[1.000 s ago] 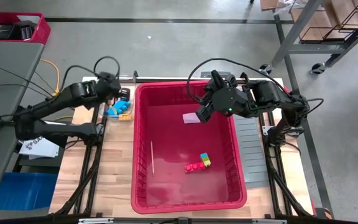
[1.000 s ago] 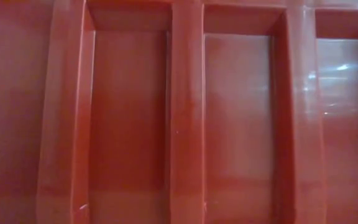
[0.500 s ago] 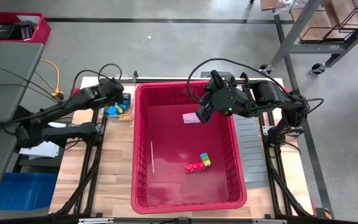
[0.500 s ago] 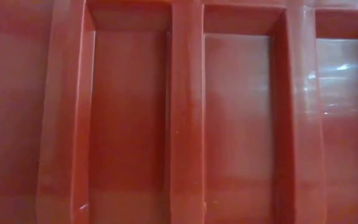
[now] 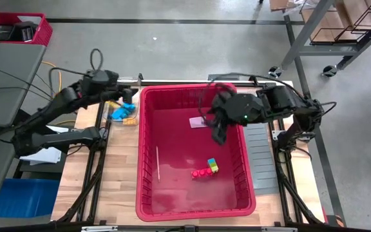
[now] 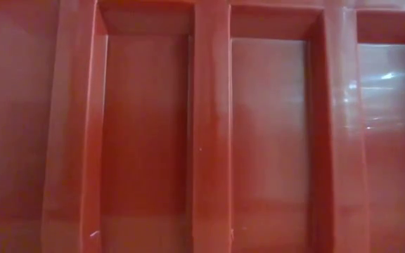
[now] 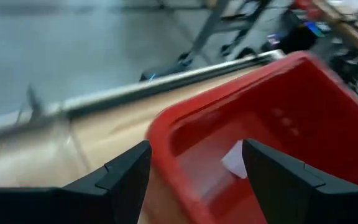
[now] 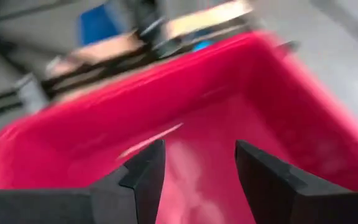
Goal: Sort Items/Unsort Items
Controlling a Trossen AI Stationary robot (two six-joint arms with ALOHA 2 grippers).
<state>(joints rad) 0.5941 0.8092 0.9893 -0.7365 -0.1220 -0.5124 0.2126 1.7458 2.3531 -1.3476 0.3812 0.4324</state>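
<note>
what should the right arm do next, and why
Probably lower the right gripper, open and empty over the red bin, toward the stacked blocks just ahead of it on the bin floor; the left gripper is open by the bin's far-left corner.

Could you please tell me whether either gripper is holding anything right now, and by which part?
Nothing is held: the left gripper and the right gripper both show open, empty fingers.
</note>
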